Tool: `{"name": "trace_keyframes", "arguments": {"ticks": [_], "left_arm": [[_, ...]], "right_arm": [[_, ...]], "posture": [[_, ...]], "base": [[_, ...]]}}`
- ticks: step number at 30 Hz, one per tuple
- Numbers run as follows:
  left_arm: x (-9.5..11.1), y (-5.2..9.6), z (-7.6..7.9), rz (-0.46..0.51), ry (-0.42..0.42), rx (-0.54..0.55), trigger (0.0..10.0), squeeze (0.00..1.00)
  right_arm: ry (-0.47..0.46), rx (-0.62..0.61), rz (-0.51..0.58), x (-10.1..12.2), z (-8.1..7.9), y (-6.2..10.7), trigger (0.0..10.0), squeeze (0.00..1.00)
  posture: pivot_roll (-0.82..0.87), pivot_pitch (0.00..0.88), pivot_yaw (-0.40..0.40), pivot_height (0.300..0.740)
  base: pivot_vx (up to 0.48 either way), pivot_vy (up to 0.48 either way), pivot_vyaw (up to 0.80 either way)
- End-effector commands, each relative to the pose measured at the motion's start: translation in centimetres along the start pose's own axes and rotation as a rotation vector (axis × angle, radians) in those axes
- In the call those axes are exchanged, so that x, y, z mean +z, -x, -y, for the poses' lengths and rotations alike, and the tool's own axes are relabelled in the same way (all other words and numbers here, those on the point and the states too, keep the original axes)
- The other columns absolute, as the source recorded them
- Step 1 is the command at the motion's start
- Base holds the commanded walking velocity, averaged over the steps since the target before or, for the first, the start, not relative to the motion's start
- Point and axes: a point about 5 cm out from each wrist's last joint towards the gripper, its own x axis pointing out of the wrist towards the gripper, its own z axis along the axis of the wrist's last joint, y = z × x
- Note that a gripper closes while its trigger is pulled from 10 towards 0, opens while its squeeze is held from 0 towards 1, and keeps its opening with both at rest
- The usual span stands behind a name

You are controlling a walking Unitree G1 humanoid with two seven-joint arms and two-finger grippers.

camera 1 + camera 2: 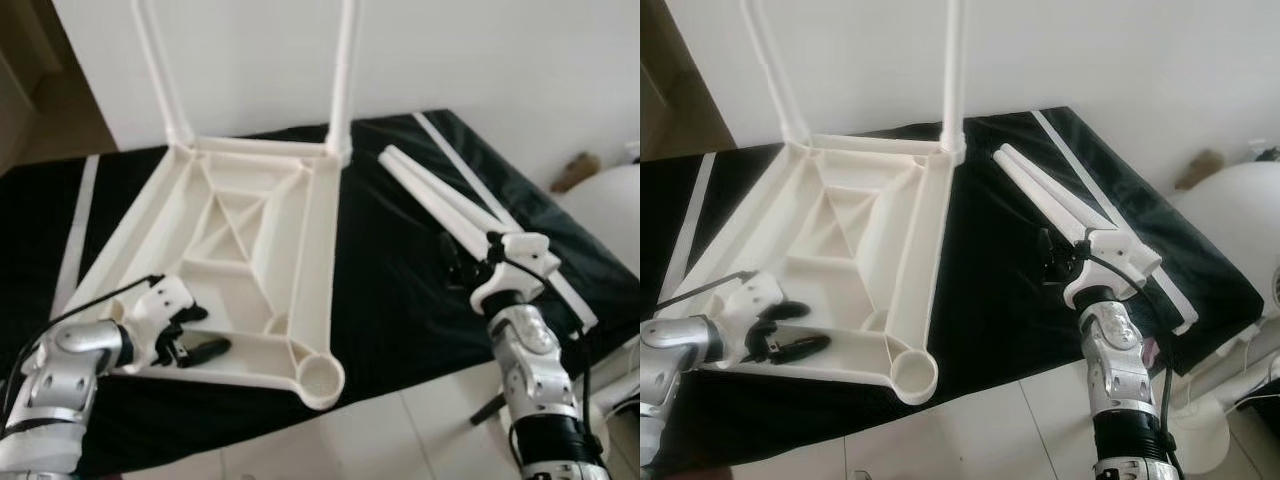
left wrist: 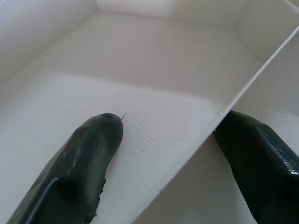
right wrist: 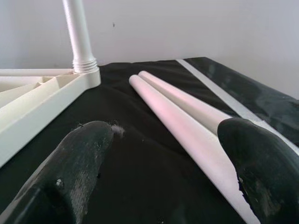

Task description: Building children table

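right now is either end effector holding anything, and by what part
The left end effector straddles a thin rib of the upturned table top, not visibly clamped. The right end effector is open, with two loose legs ahead; it holds nothing.

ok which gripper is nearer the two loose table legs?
Right. The right gripper sits open at the near ends of the loose legs; the left gripper straddles a rib inside the upturned tabletop, across the cloth.

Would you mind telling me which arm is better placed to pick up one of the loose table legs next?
The right. Its gripper is open just short of the two loose legs on the black cloth, while the left gripper straddles a rib of the upturned tabletop.
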Motion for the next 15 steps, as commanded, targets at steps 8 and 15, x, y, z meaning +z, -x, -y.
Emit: {"name": "trace_keyframes", "arguments": {"ticks": [8, 15], "left_arm": [[-2.4, -0.5, -1.6, -0.088, 0.208, 0.616, 10.0, 0.00], [-2.2, -2.2, 1.4, -0.027, 0.230, 0.502, 10.0, 0.00]], "right_arm": [[-0.016, -0.015, -0.006, 0.0, -0.1, 0.3, 10.0, 0.00], [-0.013, -0.012, -0.010, -0.1, -0.2, 0.2, 10.0, 0.00]], "posture": [[0.02, 0.079, 0.006, 0.740], [0.03, 0.074, 0.005, 0.740]], "base": [[0.000, 0.000, 0.00], [0.000, 0.000, 0.00]]}}
